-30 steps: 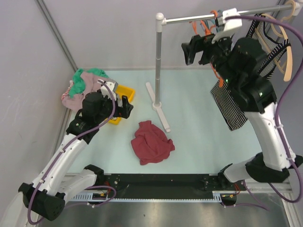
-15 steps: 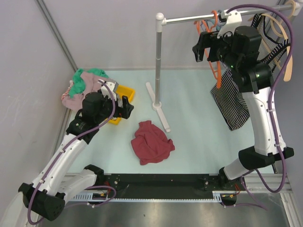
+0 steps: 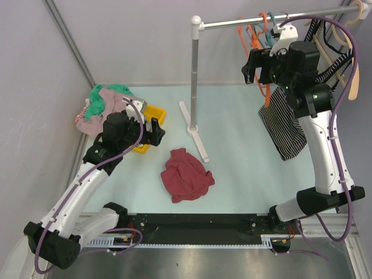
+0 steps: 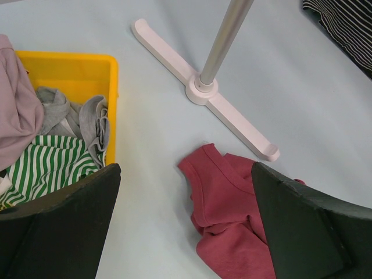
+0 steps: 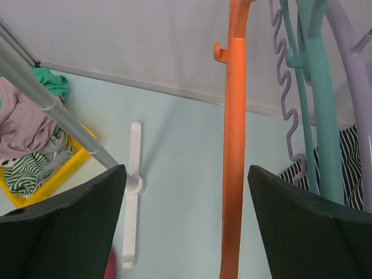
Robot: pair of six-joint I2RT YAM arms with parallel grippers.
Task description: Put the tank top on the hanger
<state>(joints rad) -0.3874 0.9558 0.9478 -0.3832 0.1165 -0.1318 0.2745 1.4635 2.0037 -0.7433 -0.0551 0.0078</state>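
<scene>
Right hand [image 5: 186, 174], released, straddles the orange hanger [image 5: 234, 145], likely stiff and light; left hand [image 4: 185, 168], released, hovers near the limp tank top [image 4: 232, 221]: pinch a strap.

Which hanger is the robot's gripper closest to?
The orange hanger: it hangs right in the gap of the open right gripper, while the teal hanger and lilac hanger hang off to one side.

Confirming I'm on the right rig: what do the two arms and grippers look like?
The left arm and right arm are white shells with black joints, each trailing a purple cable. The left gripper and right gripper are black, with broad flat fingers and a white wrist block.
</scene>
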